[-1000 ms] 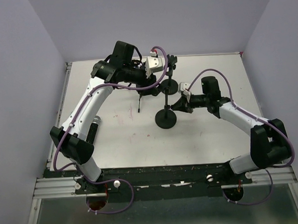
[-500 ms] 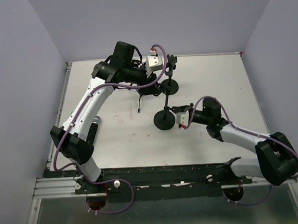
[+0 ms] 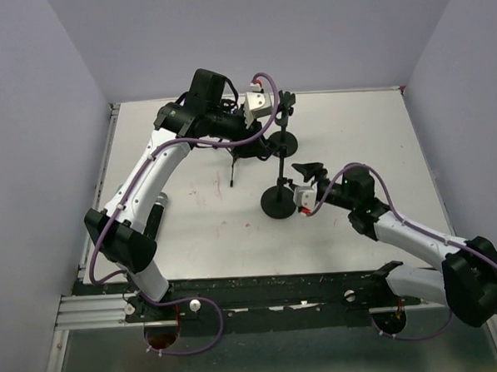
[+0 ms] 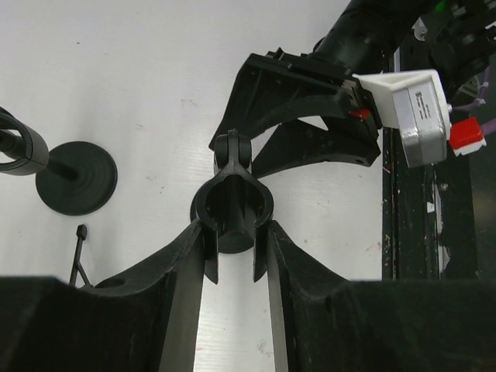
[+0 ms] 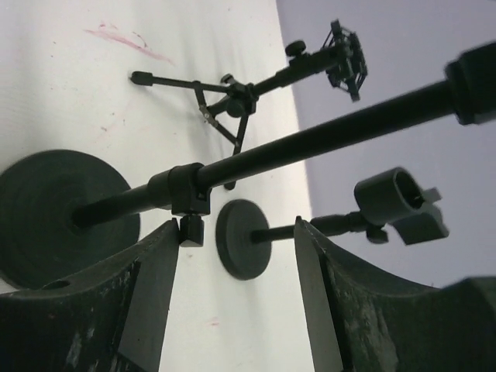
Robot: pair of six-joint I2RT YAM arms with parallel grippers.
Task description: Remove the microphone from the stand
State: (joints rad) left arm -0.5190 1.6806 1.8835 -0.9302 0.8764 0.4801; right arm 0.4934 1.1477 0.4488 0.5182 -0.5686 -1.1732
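White desk (image 3: 192,230) beneath it all. Near the middle, a tall stand (image 3: 278,203), upright on a round base. Low beside that base, right pincer (image 5: 234,226), gaping wide and gripping nothing, with the pole crossing just ahead of its spread fingers, untouched. Up at the stand's top, left pincer (image 4: 236,232), clamped on the empty clip head, one finger pressed to each flank. Sits atop the stand, not lifted off.

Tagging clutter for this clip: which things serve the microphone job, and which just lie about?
Job: tall round-base stand; its clip head, gripped by left gripper; right gripper, open beside that stand.
Lying about: short round-base stand; tripod stand.
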